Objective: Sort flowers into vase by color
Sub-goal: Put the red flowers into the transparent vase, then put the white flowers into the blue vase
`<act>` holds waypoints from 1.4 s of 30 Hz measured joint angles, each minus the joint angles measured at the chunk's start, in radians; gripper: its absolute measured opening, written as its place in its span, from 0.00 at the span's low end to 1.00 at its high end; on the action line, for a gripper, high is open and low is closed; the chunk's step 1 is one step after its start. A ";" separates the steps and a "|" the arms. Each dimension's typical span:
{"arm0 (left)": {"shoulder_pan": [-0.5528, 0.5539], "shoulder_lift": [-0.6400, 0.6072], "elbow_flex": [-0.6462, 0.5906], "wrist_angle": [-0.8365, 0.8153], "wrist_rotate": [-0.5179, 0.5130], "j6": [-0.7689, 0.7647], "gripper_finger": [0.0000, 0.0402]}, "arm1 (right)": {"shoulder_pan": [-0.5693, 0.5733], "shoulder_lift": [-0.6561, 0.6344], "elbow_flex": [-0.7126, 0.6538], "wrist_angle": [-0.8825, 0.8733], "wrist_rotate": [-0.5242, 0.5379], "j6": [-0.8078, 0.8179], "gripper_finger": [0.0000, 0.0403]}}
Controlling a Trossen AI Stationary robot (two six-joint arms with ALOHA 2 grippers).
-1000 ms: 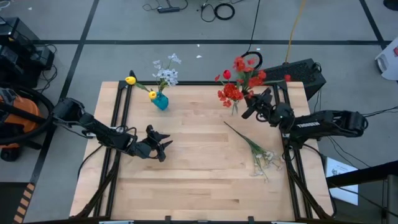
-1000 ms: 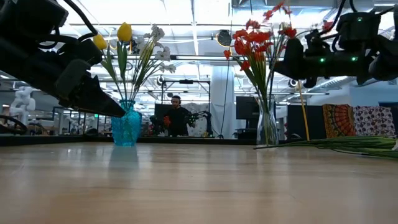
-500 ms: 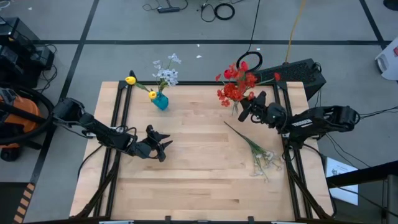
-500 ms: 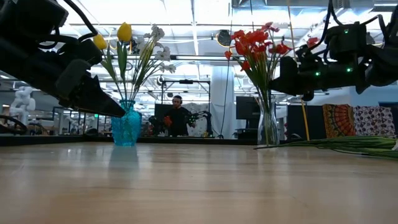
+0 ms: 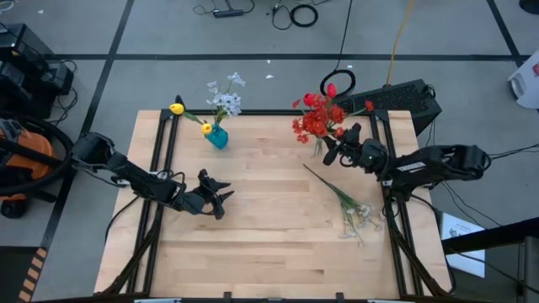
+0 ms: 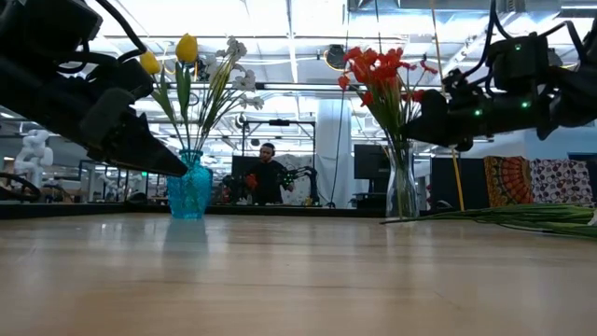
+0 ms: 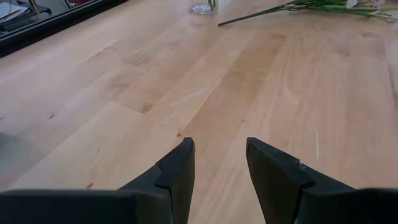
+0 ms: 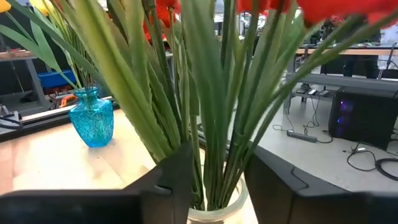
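A clear glass vase (image 5: 318,148) (image 6: 402,191) at the table's far right holds the red flowers (image 5: 315,119) (image 6: 383,65). My right gripper (image 5: 330,151) (image 8: 217,180) is open at the vase's mouth, level, one finger on each side of the green stems (image 8: 214,124). A blue vase (image 5: 217,138) (image 6: 190,187) at the far left holds yellow and pale white-blue flowers (image 5: 224,99). More pale flowers (image 5: 357,215) lie flat on the table at the right, stems (image 7: 292,6) pointing toward the clear vase. My left gripper (image 5: 224,200) (image 7: 217,168) waits open over the table's left middle, holding nothing. My right gripper comes level from the table's right side, its fingers (image 8: 177,174) on either side of the red flowers' stems just above the clear vase's rim (image 8: 219,215). Whether the fingers touch the stems, I cannot tell. The stems stand upright in the vase.
Black frame rails (image 5: 160,168) (image 5: 389,210) run along the table's left and right sides. A black case (image 5: 404,99) sits beyond the far right corner. Bare wood (image 5: 269,227) lies between the two arms. A person (image 6: 265,177) sits in the room beyond.
My right gripper has sunk a little and tipped toward level at the clear vase. The red flower that stood higher than the bunch has gone down with it and now stands among the other red flowers in the vase.
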 joint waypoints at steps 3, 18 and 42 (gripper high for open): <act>0.000 0.000 0.000 0.000 0.007 0.000 0.37 | 0.000 -0.027 0.000 -0.028 0.000 0.000 0.35; 0.000 0.000 0.000 0.000 0.010 0.000 0.37 | 0.003 -0.307 0.000 -0.370 0.004 0.011 0.36; 0.000 0.000 0.000 0.000 0.010 0.001 0.37 | 0.110 -0.408 0.462 -1.755 -0.139 0.478 0.04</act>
